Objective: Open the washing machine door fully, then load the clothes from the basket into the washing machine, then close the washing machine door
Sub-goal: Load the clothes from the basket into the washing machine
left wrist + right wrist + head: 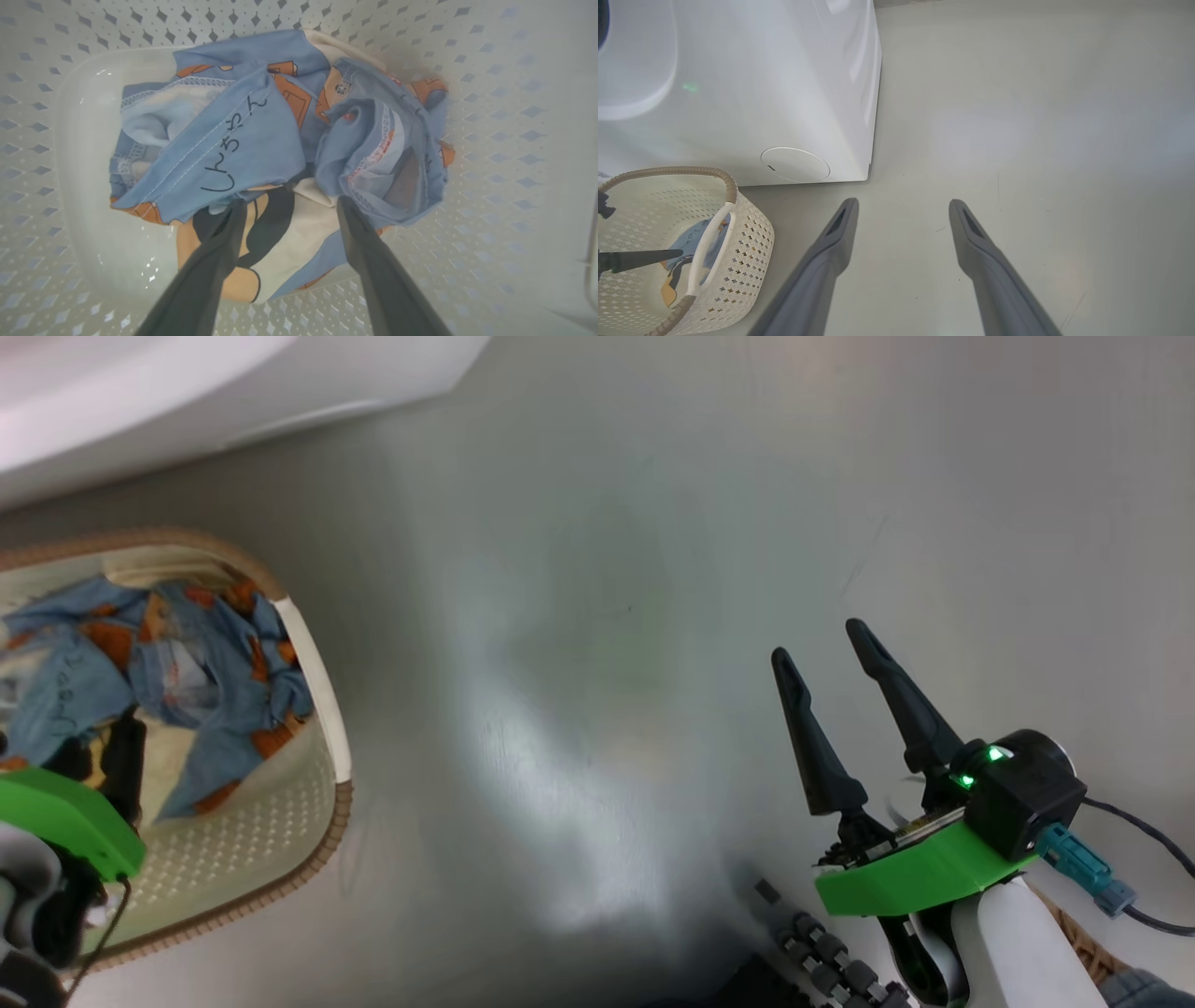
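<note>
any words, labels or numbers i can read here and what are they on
"しんちゃん": black handwriting on the clothes.
The reddish print on another fold is too small to read.
No readable text on the washing machine or the basket.

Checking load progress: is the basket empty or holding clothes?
Not empty: the clothes lie bunched in the basket, with the open left gripper over them.

The left pincer [290, 205], two long dark grey fingers below a bright green plastic wrist mount [65, 814], points steeply downward, jaws spread wide. The right pincer [817, 642], on a pale white forearm [1013, 943], hovers with fingers parted, empty.
</note>
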